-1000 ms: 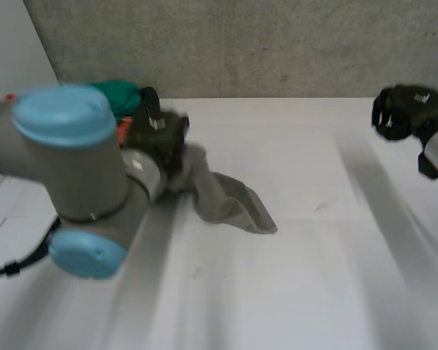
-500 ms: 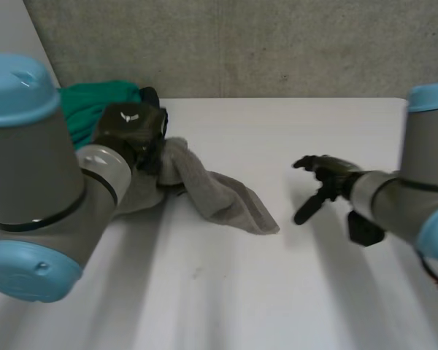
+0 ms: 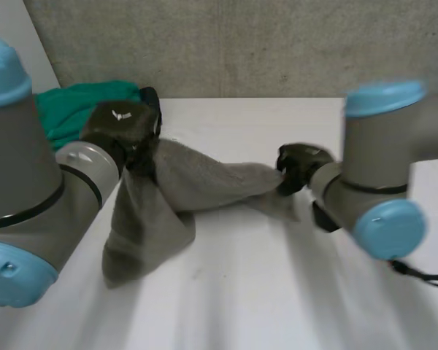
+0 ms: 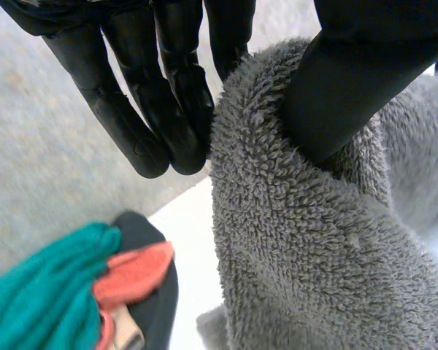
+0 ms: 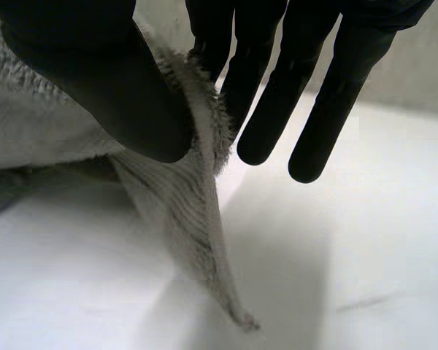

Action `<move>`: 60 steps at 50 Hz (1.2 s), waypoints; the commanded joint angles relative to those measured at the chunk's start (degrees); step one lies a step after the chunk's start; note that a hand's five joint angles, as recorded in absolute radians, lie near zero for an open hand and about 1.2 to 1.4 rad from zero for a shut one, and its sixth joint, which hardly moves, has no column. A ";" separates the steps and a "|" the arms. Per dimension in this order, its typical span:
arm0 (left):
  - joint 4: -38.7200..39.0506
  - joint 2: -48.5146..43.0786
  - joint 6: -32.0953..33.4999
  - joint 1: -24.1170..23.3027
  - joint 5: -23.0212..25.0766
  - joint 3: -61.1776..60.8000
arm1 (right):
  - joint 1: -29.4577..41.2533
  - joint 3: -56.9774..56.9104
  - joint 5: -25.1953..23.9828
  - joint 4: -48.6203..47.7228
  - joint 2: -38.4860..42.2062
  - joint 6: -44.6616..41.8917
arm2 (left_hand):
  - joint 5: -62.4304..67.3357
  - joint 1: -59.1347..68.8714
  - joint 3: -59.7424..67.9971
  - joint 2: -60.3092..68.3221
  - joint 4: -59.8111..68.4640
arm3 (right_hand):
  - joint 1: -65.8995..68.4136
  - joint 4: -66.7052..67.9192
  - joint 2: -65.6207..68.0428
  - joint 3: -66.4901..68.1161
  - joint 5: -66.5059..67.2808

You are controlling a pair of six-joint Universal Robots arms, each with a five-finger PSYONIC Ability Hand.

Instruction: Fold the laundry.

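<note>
Currently listed, item by item.

1. Grey towel [image 3: 204,182]: the task's thing, at the middle of the white table [image 3: 277,306], strung between the two hands and lifted off the surface along that span. One end hangs from the left hand in a broad fold whose lower part lies on the table; at the other end a corner droops to the table under the right hand.
2. Left hand [image 3: 124,127]: at the towel's left end. In the left wrist view the thumb [image 4: 350,80] digs into the pile of the towel's edge and the straight fingers [image 4: 168,102], held close together, bear on its other side, so the cloth is pinched.
3. Right hand [image 3: 299,164]: at the towel's right end. In the right wrist view the thumb [image 5: 95,73] clamps the edge against the nearest finger; the other fingers [image 5: 336,95] hang straight, slightly spread, touching nothing.
4. Green cloth [image 3: 77,109]: heaped at the table's far left corner, just behind the left hand, partly hidden by the left arm [image 3: 29,197].
5. Black cloth [image 3: 152,98] and orange-red cloth [image 4: 135,270]: in the same heap, touching the green one.
6. Concrete wall [image 3: 277,44]: behind the table.
</note>
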 commanded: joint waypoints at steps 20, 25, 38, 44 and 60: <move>5.86 -9.01 9.79 2.99 1.62 34.91 | -3.22 -7.95 2.54 -34.46 -6.27 -40.76 | 14.46 13.85 12.21 11.78 11.55 | 15.80 11.77 12.73 12.12 13.35; 10.18 -4.70 7.24 1.76 1.26 28.62 | -2.17 -5.25 1.32 -37.04 -8.73 -40.15 | 14.46 13.85 12.21 11.78 11.55 | 15.80 11.77 12.73 12.12 13.35; 11.59 -6.43 -3.92 -1.76 -3.13 -3.04 | -5.15 17.79 -2.99 -33.26 -10.76 -40.06 | 14.46 13.85 12.21 11.78 11.55 | 15.80 11.77 12.73 12.12 13.35; 3.96 -13.91 -10.08 -3.16 -3.31 -3.32 | -7.08 23.51 -5.37 -30.27 -5.05 -44.01 | -2.47 -3.09 -4.73 -5.16 -5.39 | 15.80 11.77 12.73 12.12 13.35; -5.91 -4.24 -2.64 8.77 7.31 7.13 | -7.26 26.50 -5.28 -27.55 -6.10 -47.18 | -54.83 -55.44 -57.08 -57.51 -57.74 | 15.80 11.77 12.73 12.12 13.35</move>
